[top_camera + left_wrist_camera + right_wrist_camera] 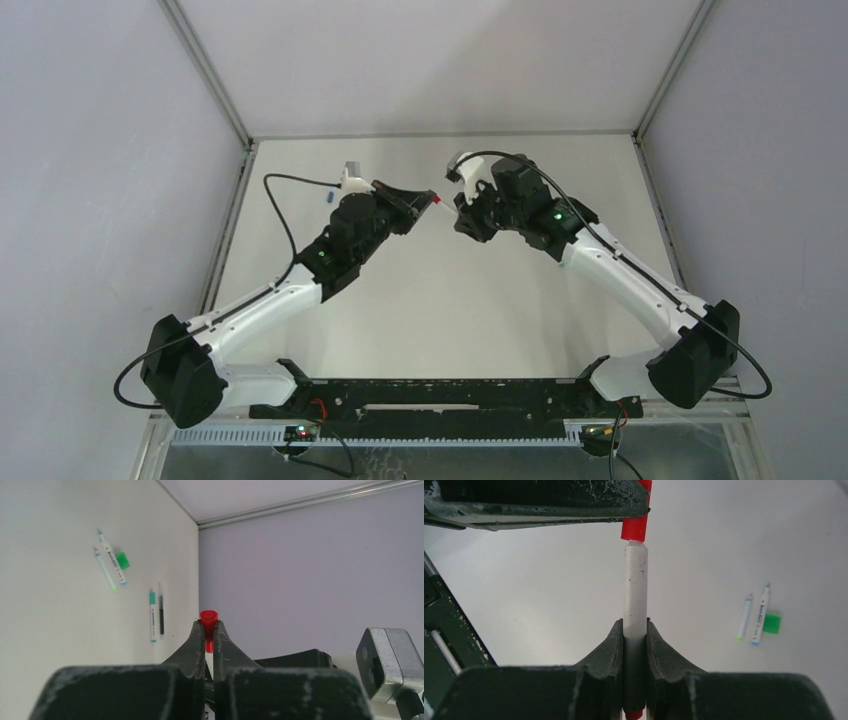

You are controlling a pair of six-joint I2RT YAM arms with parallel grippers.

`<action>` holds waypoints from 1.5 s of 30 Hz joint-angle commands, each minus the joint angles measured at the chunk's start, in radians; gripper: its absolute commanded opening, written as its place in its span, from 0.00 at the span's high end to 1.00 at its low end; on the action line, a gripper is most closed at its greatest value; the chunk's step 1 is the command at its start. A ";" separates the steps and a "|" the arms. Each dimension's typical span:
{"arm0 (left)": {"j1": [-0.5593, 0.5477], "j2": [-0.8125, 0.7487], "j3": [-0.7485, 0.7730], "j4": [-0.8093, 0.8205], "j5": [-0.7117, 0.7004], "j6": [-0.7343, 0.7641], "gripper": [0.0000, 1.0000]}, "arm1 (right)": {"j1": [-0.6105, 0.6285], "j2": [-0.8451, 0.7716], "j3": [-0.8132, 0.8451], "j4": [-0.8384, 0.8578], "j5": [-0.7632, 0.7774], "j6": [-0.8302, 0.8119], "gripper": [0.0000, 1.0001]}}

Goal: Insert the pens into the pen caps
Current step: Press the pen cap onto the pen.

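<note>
Left claw (209, 632) clenched on the red cap (209, 616), right claw (635, 630) gripping the white pen (635, 580) — tip meeting cap in mid-air over the table (430, 300). Any tilt could twist the cap out of that pinch — or push the pen back.

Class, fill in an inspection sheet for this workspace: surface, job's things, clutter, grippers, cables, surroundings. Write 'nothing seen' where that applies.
Surface: white table, no stains seen.
Job's things: red cap meets the tip of the white pen above the table; green-ended pen, blue-ended pen, green cap, teal-ended pen and dark pen lie loose.
Clutter: nothing seen.
Grippers: left gripper shut on red cap; right gripper shut on white pen.
Cables: black cable looping off each arm.
Surroundings: grey walls, metal frame posts.
</note>
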 commanded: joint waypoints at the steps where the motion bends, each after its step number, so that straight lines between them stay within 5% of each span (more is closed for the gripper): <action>1: -0.076 0.016 0.095 0.086 0.185 0.048 1.00 | -0.010 -0.044 0.000 0.199 -0.075 -0.078 1.00; 10: -0.116 0.001 0.100 0.186 0.121 0.162 1.00 | -0.058 -0.109 0.001 0.245 -0.204 -0.018 1.00; 24: -0.116 -0.105 -0.043 0.495 0.377 0.450 1.00 | -0.103 -0.148 0.002 0.489 -0.624 0.413 1.00; 36: -0.117 -0.116 -0.105 0.596 0.466 0.516 0.99 | -0.105 -0.180 -0.082 0.782 -0.748 0.712 1.00; 45: -0.116 -0.126 -0.091 0.595 0.431 0.487 0.85 | -0.118 -0.220 -0.157 0.844 -0.738 0.749 1.00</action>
